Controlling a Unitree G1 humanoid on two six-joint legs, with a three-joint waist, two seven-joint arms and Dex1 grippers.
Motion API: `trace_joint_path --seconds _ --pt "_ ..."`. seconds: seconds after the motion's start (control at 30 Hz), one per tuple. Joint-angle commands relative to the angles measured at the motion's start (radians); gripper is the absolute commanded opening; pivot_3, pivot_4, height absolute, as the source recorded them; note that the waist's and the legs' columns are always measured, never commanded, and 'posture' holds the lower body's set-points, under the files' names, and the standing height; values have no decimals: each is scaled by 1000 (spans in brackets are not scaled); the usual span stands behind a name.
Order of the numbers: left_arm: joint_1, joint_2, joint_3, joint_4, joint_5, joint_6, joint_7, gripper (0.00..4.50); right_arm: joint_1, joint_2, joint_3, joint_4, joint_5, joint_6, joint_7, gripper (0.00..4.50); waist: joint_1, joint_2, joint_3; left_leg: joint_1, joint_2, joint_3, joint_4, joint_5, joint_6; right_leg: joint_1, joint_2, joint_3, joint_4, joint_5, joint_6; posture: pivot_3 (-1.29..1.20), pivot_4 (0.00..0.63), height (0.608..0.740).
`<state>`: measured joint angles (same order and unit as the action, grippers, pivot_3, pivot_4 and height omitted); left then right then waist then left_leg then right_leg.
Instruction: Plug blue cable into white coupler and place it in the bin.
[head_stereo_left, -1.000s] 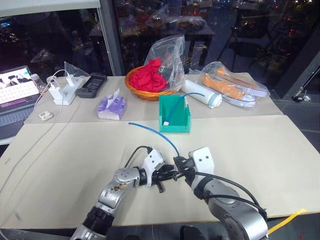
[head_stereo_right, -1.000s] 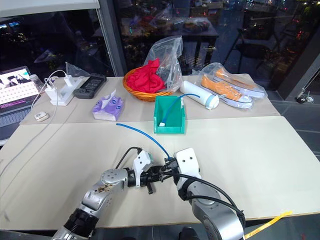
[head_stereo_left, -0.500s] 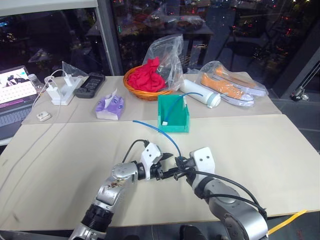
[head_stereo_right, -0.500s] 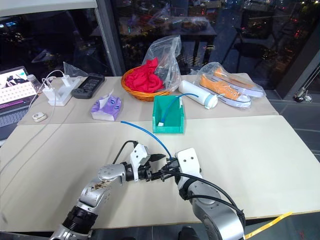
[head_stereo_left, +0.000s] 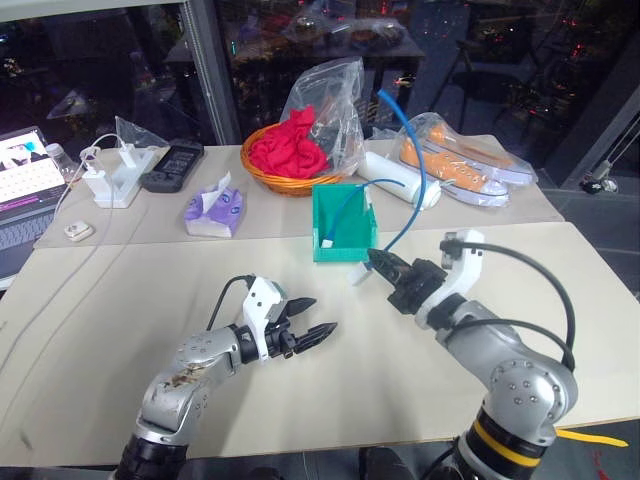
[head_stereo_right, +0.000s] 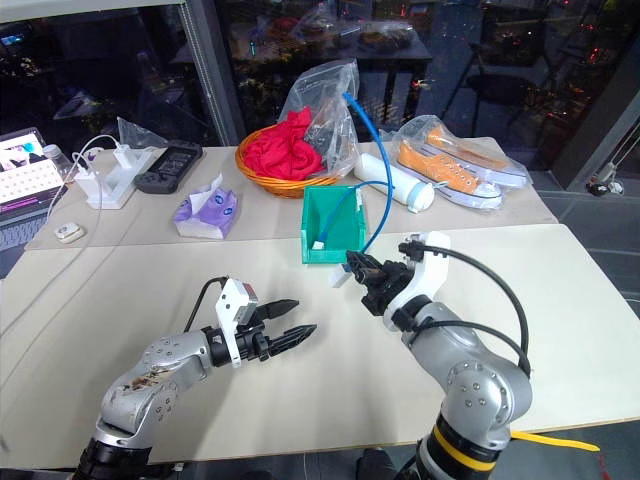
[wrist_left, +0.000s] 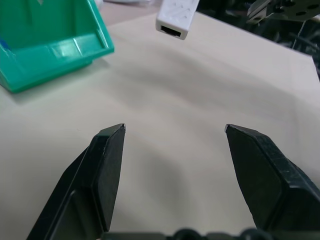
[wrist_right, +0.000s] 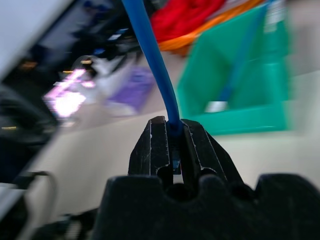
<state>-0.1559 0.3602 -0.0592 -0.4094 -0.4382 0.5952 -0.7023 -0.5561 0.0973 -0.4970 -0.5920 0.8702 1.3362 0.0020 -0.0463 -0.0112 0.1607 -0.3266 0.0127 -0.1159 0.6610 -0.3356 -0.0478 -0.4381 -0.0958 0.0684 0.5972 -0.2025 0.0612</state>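
With coupler (wrist_left: 177, 19) plugged on cable (head_stereo_left: 405, 150), right gripper (head_stereo_left: 388, 271) jaws clamped on cable; left gripper (head_stereo_left: 312, 318) jaws apart. Drop into bin (head_stereo_left: 344, 248) judged next.

Blue cable (head_stereo_left: 405, 150), white coupler (head_stereo_left: 359, 274), teal-green bin (head_stereo_left: 340, 245).

Bright table, pitch-dark windows behind

Soft overhead light, faint shadows; everything past the right jaws is motion-blurred, and the left jaws themselves look crisp.

You see the table (head_stereo_left: 120, 300) from above through both head eyes, while each wrist camera looks closely along its fingers, both sharing the bin (wrist_left: 45, 47).
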Motion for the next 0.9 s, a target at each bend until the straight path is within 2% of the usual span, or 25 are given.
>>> trace_joint_path --seconds 0.03,0.13,0.23,0.5,0.57,0.73,0.9 --pt "-18 -12 33 -69 -46 12 41 3429 -205 -21 -79 178 70 -53 -71 0 -1 1 1 -1 0 0 0 1 -1 -2 0 0 1 0 0 0 150 723" --pt "-23 -8 33 -78 -48 11 59 3429 -318 -72 -89 341 49 -122 -76 0 -4 2 1 -1 0 0 0 1 -1 -2 1 0 2 1 -1 0 150 723" --pt "-26 -16 43 -98 -65 14 86 3429 -396 -131 -37 527 -7 -199 -28 0 -6 2 1 -2 0 1 0 1 -1 -2 1 0 6 1 -1 0 150 723" --pt "-16 -16 46 -139 -69 8 141 3429 -501 -199 87 900 -172 -425 73 0 -27 2 1 -6 0 2 2 3 -5 -5 0 0 8 1 0 0 150 723" --pt "-13 -20 46 -141 -66 4 158 3469 -511 -192 106 973 -209 -491 93 946 -31 2 1 -6 0 2 2 3 -6 -6 0 0 10 1 0 0 150 723" --pt "-20 -26 52 -150 -49 -17 200 3469 -531 -183 115 1063 -238 -588 134 2503 -29 2 1 -8 0 2 6 4 -6 -7 0 0 11 1 0 0 150 723" --pt "-29 -6 29 -134 13 -50 225 3469 -539 -191 123 1083 -250 -618 143 4362 -27 2 1 -9 0 3 9 4 -7 -7 0 0 13 1 0 0 150 723"
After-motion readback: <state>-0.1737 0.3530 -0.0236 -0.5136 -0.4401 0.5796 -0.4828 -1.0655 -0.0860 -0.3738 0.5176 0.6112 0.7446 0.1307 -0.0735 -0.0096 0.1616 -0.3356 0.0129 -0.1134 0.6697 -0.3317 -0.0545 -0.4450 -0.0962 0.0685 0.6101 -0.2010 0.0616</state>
